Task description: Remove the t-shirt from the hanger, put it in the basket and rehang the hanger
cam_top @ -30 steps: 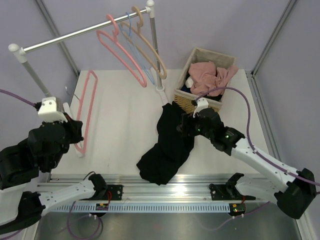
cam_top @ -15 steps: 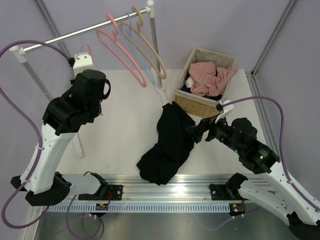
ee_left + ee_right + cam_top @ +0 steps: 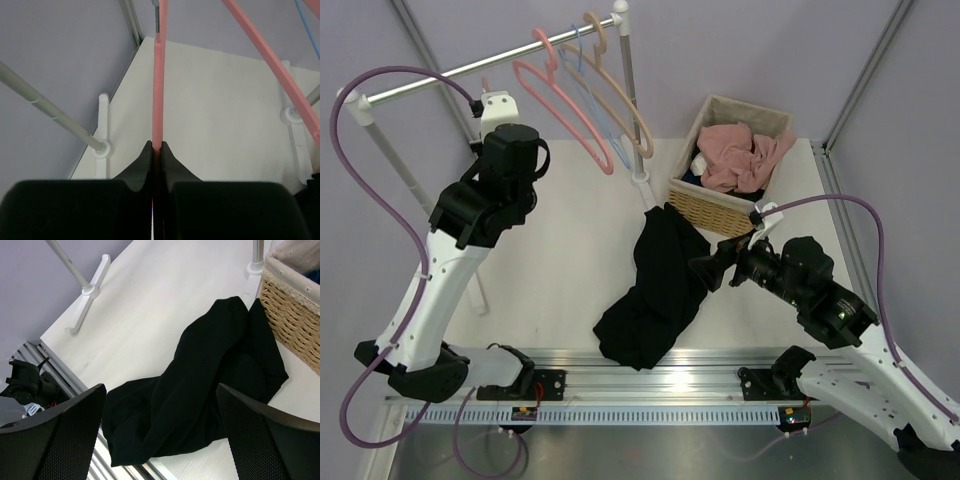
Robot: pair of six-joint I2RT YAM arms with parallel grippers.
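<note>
The t-shirt (image 3: 658,285) is matt black cloth. The hanger (image 3: 158,90) looks smooth pink plastic; the basket (image 3: 295,315) is rough woven wicker.

Two robot arms are recorded: the left arm (image 3: 442,262) and the right arm (image 3: 835,310). One clothes rail (image 3: 410,86) is noted at the far left, carried on two uprights (image 3: 385,145). One black t-shirt (image 3: 660,290) is counted at the near centre. Hangers are tallied by kind: one slim pink hanger (image 3: 158,90), one thick pink hanger (image 3: 270,66), one thin blue hanger (image 3: 306,20); the tan hangers (image 3: 628,100) overlap and their number cannot be settled. One wicker basket (image 3: 705,205) is logged at the far right, with one pink cloth (image 3: 745,155) counted inside it. One table (image 3: 570,250) is recorded under all of these
</note>
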